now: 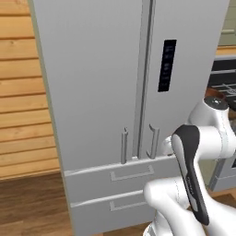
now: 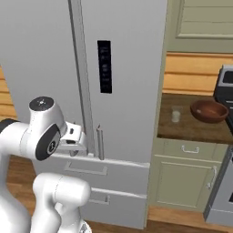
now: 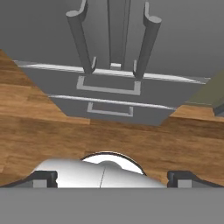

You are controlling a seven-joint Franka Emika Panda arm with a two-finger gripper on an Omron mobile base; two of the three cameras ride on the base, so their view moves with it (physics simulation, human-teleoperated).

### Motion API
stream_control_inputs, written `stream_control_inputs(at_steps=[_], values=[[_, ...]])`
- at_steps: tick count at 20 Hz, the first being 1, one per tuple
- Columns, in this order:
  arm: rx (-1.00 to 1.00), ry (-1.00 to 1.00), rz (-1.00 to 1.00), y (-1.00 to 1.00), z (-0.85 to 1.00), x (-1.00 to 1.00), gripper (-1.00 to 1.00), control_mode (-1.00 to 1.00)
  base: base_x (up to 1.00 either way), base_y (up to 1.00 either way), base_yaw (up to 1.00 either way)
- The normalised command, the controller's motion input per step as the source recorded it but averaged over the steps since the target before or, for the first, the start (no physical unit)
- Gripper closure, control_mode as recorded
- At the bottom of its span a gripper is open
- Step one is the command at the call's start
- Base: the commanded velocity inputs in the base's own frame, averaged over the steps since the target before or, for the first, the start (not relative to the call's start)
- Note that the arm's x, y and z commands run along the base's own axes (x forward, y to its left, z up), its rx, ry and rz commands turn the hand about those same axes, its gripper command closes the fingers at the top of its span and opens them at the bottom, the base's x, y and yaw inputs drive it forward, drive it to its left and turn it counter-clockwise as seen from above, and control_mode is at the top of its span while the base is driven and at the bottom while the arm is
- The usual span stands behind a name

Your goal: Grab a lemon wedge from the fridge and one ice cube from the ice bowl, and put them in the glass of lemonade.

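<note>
Both base views look forward from behind the arm, near the closed fridge [image 1: 133, 92], sharing its doors and drawers; the hand view faces its handles [image 3: 113, 39] close up.

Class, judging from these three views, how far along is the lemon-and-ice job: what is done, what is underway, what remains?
Done: nothing visible; the fridge doors are shut. Underway: the open, empty gripper faces the bottoms of the door handles from a distance. Left: open the fridge, fetch the lemon wedge, take an ice cube from the ice bowl, and drop both into the glass of lemonade on the counter.
</note>
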Motion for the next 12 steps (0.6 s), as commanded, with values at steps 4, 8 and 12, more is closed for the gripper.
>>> stream_control_inputs(at_steps=[4, 8, 12], values=[[0.00, 0.00, 0.00, 0.00, 0.00, 0.00, -1.00, 1.00, 0.08, 0.31, -0.14], [0.00, 0.00, 0.00, 0.00, 0.00, 0.00, -1.00, 1.00, -0.23, 0.09, -0.14], [0.00, 0.00, 0.00, 0.00, 0.00, 0.00, -1.00, 1.00, -0.81, -0.02, -0.04]])
